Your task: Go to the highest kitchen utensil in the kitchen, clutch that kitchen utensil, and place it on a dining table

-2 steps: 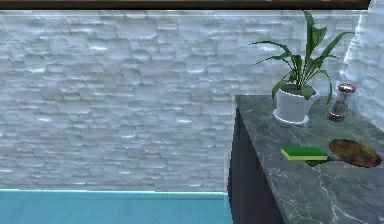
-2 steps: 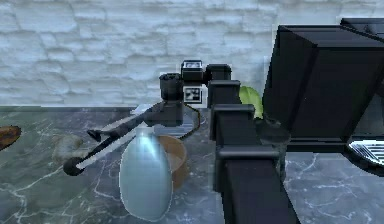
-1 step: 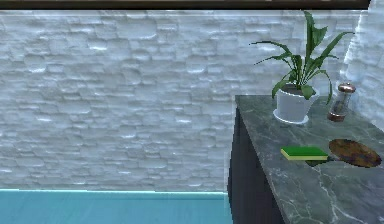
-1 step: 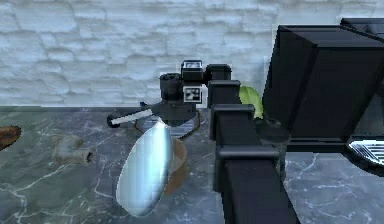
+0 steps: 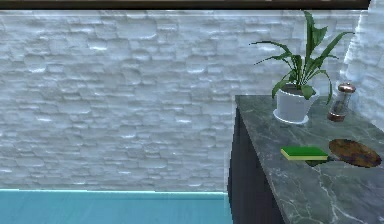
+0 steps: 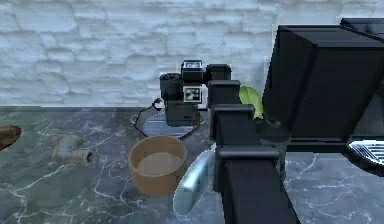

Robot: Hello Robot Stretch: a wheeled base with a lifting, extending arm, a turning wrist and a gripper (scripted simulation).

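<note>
My arm (image 6: pixel 245 160) rises as a dark bar from the arm side view's bottom edge over a dark marble counter (image 6: pixel 60 185). At its far end stand the white marked squares (image 6: pixel 195 82), and left of them is the gripper (image 6: pixel 165 98). A round grey dish (image 6: pixel 150 122) lies on the counter at or behind the gripper, so I cannot tell whether it holds anything. A pale blue-grey long utensil-like thing (image 6: pixel 195 185) lies close against the arm's left side, next to a brown bowl (image 6: pixel 158 165).
A big black box appliance (image 6: pixel 325 85) stands right of the arm, with something green (image 6: pixel 247 100) beside it. A small grey thing (image 6: pixel 72 150) lies left. Ahead, the counter (image 5: pixel 300 190) bears a potted plant (image 5: pixel 296 98), a grinder (image 5: pixel 342 102), a green sponge (image 5: pixel 305 153) and a brown dish (image 5: pixel 355 152). A stone wall (image 5: pixel 110 90) lies behind.
</note>
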